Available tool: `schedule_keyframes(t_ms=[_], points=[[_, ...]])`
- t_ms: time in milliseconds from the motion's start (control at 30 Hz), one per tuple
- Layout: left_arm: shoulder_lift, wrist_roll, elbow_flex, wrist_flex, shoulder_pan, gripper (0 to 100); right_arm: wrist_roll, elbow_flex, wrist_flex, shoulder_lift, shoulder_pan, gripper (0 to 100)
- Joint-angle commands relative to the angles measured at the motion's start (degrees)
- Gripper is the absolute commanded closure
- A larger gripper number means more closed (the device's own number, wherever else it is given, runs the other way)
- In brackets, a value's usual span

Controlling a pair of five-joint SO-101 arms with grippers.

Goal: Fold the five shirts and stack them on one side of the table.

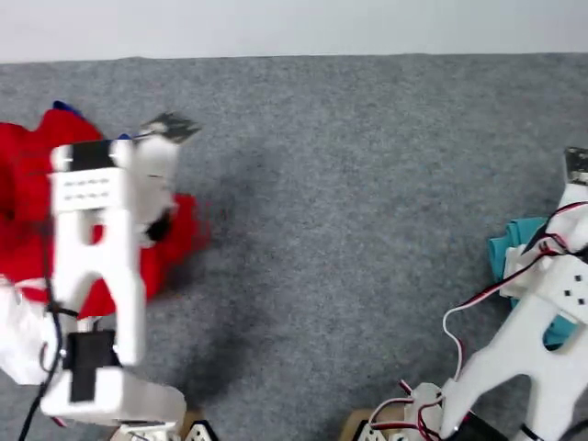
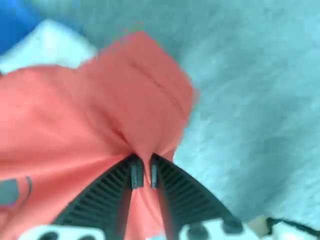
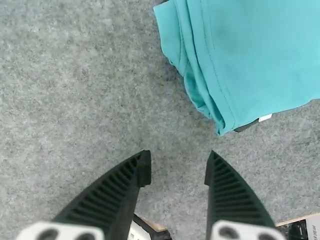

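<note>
A crumpled red shirt (image 1: 28,184) lies at the table's left edge, partly under the left arm. In the left wrist view my left gripper (image 2: 142,175) is shut on a pinched fold of the red shirt (image 2: 100,115), with the cloth drawn up between its dark fingers. A folded teal shirt (image 1: 519,253) lies at the right edge, partly hidden by the right arm. My right gripper (image 3: 175,167) is open over bare grey carpet, just short of the teal shirt (image 3: 250,55), with nothing between its fingers.
Blue cloth (image 2: 15,20) and white cloth (image 2: 47,45) show behind the red shirt in the left wrist view. More white cloth (image 1: 16,344) lies by the left arm's base. Grey carpet (image 1: 349,202) covers the table between the arms.
</note>
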Motion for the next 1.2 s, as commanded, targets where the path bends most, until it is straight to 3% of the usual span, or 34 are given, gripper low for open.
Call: schedule_keyframes(t_ms=[0,267,467,600,733,900,1067,1167], points=[[-4.2,4.7,-2.0,1.5,13.3,100,0.6,-0.4,2.2,-1.9,-0.2,80.8],[-2.5,12.1,-1.6,1.1,34.3,100,0.6,-0.3,2.2,-1.9,-0.1,80.8],[-2.7,17.3,2.2,1.8,44.1,100,0.6,-0.2,2.2,-1.9,-0.1,80.8],[-2.8,17.1,10.0,1.8,44.3,100,0.6,-0.2,2.2,-1.9,-0.1,80.8],[-5.7,14.6,15.0,1.7,40.1,100,2.3,-0.2,2.2,-1.9,-0.1,80.8],[-15.4,14.1,15.2,1.6,34.1,100,4.2,-0.2,2.2,-1.8,-0.1,80.8],[-22.7,14.4,14.5,-0.8,33.7,100,4.2,-0.2,2.2,-1.7,-0.2,80.8],[-23.6,18.4,10.6,-4.9,33.7,100,4.2,0.5,2.1,-1.8,-0.4,80.8]])
